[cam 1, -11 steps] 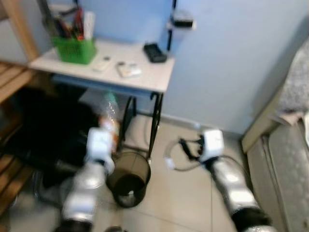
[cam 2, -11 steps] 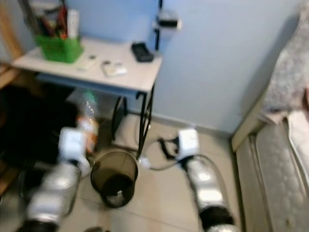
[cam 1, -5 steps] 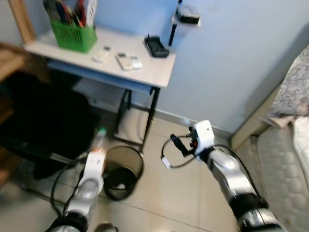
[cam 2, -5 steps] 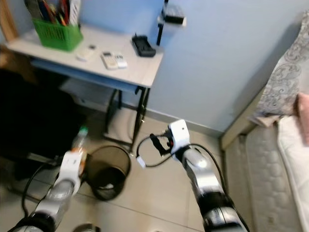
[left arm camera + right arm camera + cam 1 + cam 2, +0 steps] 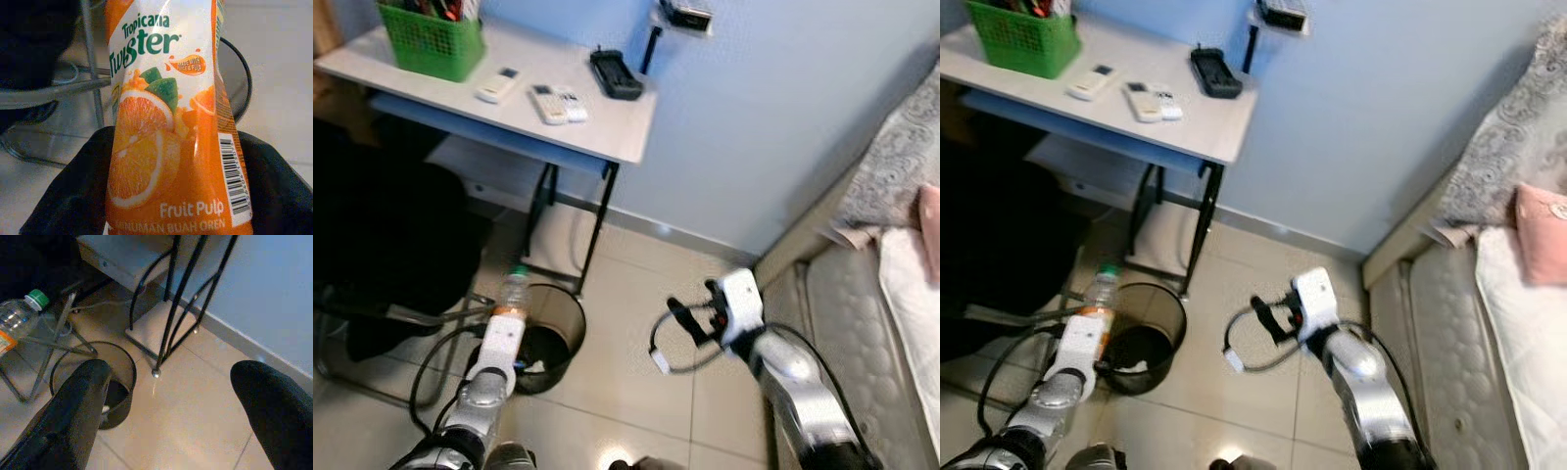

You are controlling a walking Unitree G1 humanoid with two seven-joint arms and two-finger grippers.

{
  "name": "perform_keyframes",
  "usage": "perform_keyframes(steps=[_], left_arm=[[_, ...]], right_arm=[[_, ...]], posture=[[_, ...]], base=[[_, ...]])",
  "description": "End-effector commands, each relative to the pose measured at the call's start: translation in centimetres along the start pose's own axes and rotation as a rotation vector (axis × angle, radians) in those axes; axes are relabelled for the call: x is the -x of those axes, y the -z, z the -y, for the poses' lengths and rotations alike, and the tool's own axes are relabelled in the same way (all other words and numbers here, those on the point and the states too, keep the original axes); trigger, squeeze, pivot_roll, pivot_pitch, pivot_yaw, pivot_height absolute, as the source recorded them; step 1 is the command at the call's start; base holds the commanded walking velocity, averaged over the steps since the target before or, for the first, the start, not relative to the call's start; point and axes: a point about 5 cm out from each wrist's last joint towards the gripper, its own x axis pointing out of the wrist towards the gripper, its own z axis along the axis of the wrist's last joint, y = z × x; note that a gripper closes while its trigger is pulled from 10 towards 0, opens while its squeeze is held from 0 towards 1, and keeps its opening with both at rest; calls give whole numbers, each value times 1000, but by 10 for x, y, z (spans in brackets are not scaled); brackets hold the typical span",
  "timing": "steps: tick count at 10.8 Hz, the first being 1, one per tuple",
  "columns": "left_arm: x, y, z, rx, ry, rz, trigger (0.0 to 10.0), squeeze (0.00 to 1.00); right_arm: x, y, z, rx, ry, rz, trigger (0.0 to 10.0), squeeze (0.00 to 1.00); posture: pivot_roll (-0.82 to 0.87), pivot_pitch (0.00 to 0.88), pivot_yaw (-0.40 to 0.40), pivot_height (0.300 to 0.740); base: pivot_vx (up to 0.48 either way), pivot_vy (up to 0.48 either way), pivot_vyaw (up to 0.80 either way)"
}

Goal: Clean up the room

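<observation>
Beside the rim of a round black mesh waste bin on the tiled floor, a clear plastic juice bottle with a green cap and an orange label is held tilted, cap end up, by the left end effector, whose black fingers are closed against both sides of the label. The bottle's upper part is clear and looks empty. Its label reads "Tropicana Twister", "Fruit Pulp" and "minuman buah oren", with a small "made with juice & pulp" badge, a picture of cut oranges and a barcode down one edge. Something pale lies at the bottom of the bin; what it is cannot be told. The right end effector hangs over bare tiles to the right of the bin, its two black fingers spread wide and holding nothing, a black cable looping below its wrist. Behind the bin stands a white table with black metal legs, carrying a green plastic basket of pens, two white remote controls and a black device. A black chair crowds the left side, a mattress edges the right, and open floor lies between them.
</observation>
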Motion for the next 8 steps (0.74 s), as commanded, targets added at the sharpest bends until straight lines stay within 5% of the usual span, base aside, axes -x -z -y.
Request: perform_keyframes(steps=[1, 8], left_arm=[[0, 2, 5, -32, 12, -7, 0, 0], [-1, 7, -24, -133, -28, -41, 0, 0]], right_arm=[[8, -1, 8, 1, 33, -4, 10000, 0], [75, 19, -20, -70, 131, -61, 10000, 0]], posture=[[-87, 142, -216, 740], [-164, 260, -158, 740]], base=[[0, 0, 0], [0, 0, 0]])
